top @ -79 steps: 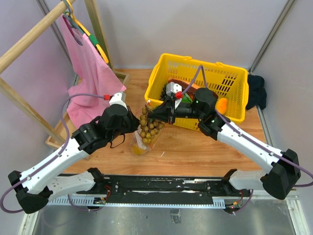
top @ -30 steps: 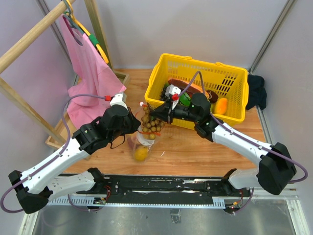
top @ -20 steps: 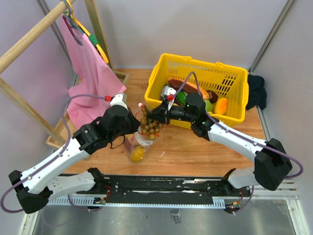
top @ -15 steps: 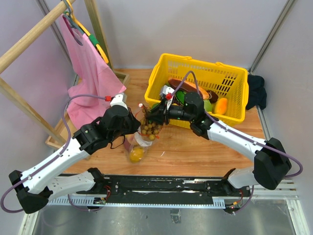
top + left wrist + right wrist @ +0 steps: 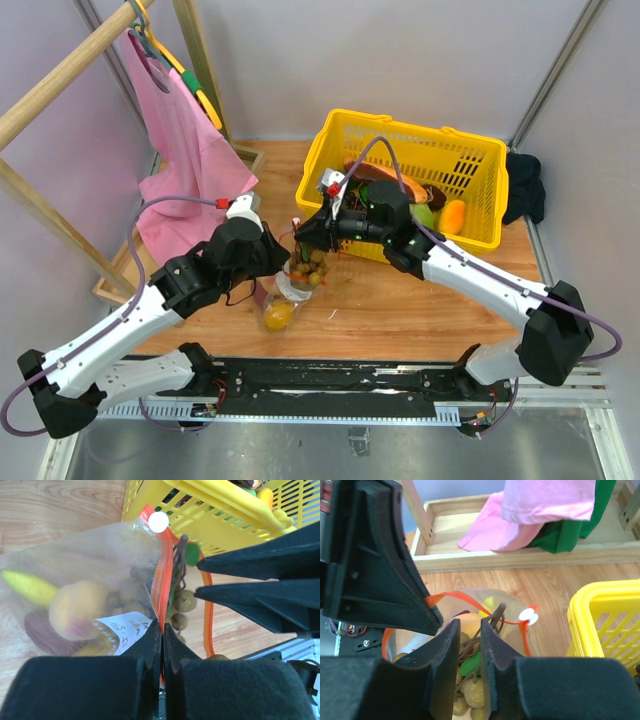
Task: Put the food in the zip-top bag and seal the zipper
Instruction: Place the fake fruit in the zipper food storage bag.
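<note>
Right now the left gripper [image 5: 161, 622] is clamped fully shut on the red zipper [image 5: 162, 580], pinching 1 lip of the clear bag [image 5: 90, 555] and holding its mouth up. The bag sits on the wooden table [image 5: 400, 300], just beside the near left corner of the yellow basket [image 5: 470, 170], between the 2 arms. A peach [image 5: 75, 611] lies inside the bag, and a cluster of brown balls [image 5: 183, 600] sits in its mouth. The right gripper [image 5: 470, 622] hangs over that mouth with its jaws a narrow gap apart. The cluster's stem rises at its tips, but I cannot tell whether they touch.
</note>
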You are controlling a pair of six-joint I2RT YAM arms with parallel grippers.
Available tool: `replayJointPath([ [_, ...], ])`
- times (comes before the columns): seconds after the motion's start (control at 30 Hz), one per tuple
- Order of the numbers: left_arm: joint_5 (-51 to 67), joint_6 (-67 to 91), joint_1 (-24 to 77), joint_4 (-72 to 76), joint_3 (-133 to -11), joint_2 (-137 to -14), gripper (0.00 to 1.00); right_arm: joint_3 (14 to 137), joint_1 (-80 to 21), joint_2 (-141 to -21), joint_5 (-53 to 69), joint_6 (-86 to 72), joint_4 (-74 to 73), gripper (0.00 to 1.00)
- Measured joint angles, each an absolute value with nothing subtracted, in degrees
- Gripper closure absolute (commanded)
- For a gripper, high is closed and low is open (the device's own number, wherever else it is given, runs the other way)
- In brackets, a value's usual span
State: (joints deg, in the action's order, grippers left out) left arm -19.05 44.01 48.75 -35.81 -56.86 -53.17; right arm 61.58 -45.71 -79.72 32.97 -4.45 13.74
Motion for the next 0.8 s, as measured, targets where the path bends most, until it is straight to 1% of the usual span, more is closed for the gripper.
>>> replayJointPath([
  [0.07, -18.8, 44.0, 48.8, -35.6, -56.6, -52.7, 0.99, 61.7, -45.8, -80.3, 31.9, -4.6, 12.8, 0.76],
  [0.17, -18.7, 44.2, 48.8, -35.6, -56.4, -52.2, 1.0, 63.2, -46.0, -82.1, 30.5, -4.7, 9.8, 0.69],
  [0.2, -18.8, 44.2, 48.8, -35.7, -56.3, -52.0, 1.0, 63.7, -46.1, -82.4, 30.2, -4.6, 8.5, 0.66],
  [0.23, -18.8, 44.3, 48.8, -35.6, -56.2, -51.8, 1.0, 64.1, -46.1, -82.5, 29.9, -4.6, 7.4, 0.6],
  [0.33, -18.8, 44.5, 48.8, -35.7, -55.9, -51.2, 1.0, 65.1, -46.1, -81.6, 28.7, -4.1, 4.1, 0.53],
  [0.47, -19.1, 44.9, 48.8, -35.9, -55.5, -50.4, 1.0, 66.4, -46.1, -77.2, 25.3, -2.8, -1.9, 0.5],
  [0.63, -19.6, 44.9, 48.8, -35.9, -55.1, -49.4, 1.0, 67.3, -46.1, -71.0, 18.1, -2.7, -9.0, 0.49],
  [0.8, -19.6, 44.9, 48.8, -35.9, -54.7, -49.1, 1.0, 66.0, -46.1, -70.7, 13.4, -4.9, -13.0, 0.49],
])
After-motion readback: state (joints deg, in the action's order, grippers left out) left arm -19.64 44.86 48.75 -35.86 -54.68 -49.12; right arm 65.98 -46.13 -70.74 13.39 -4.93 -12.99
